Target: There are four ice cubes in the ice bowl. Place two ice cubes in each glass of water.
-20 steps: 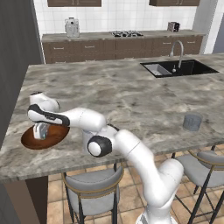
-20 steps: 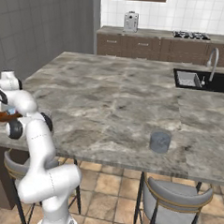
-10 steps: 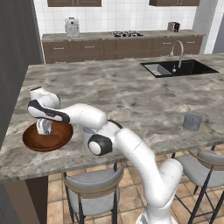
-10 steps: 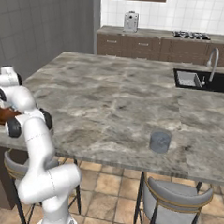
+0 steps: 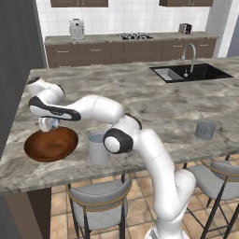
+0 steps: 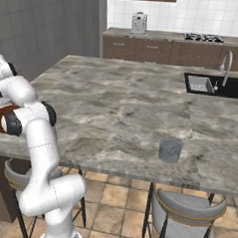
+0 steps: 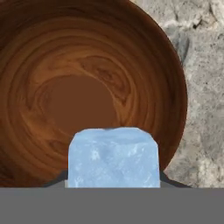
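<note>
While I look through the hand view, I see 1 ice cube point(image 7: 113, 157) pressed between the 2 dark fingertips at the bottom, so the gripper point(image 5: 48, 125) is clamped on it. This cube is pale blue, half transparent, with a rough frosty face and soft rounded corners. Behind it lies the ice bowl point(image 7: 87, 65), wide, shallow and round, made of glossy red-brown wood with dark rings of grain. I see no other cube in the part of the bowl that shows.

From the left base view, the ice bowl point(image 5: 51, 144) sits near the front left edge of the grey marbled counter point(image 5: 140, 98). 1 ribbed, pale grey tumbler point(image 5: 98, 147) stands just beside the bowl on its right, partly behind the arm's elbow. The 2nd tumbler point(image 5: 205, 130) stands well apart, near the right front edge.

The white arm bends at the elbow and reaches left, with the hand pointing down above the far rim of the bowl. The cube is clear of the wood.
</note>
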Tool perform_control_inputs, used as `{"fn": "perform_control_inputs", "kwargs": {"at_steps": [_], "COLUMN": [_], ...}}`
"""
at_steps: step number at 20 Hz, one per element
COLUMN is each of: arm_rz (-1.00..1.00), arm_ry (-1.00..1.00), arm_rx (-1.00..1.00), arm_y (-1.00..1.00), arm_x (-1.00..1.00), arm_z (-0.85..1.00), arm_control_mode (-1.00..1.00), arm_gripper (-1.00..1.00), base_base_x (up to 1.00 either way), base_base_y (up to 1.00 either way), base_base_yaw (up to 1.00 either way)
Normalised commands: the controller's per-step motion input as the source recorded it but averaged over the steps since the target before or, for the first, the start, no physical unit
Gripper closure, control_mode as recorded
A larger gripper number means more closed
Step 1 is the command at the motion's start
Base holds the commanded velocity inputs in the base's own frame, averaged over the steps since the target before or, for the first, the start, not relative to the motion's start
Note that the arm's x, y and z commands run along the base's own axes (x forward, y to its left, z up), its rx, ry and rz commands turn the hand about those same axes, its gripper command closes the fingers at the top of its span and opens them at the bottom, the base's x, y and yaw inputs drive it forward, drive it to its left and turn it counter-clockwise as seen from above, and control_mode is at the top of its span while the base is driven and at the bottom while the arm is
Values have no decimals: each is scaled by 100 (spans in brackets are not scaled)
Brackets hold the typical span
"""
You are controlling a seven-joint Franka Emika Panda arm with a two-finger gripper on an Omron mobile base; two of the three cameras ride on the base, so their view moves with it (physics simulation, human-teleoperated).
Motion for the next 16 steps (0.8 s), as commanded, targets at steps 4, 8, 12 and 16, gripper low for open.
{"fn": "perform_control_inputs", "kwargs": {"at_steps": [4,8,12,16], "arm_rz": [-18,-25,-30,-40], "arm_ry": [-43,-25,-11,4], "arm_rx": [13,10,14,19], "arm_y": [-99,-100,-100,-100], "arm_x": [-46,-16,-7,-5], "arm_z": [30,14,27,59], "arm_control_mode": [-100,-100,-100,-100], "arm_gripper": [100,100,100,100], "base_base_x": [0,0,0,0], "base_base_y": [0,0,0,0], "base_base_yaw": [0,0,0,0]}}
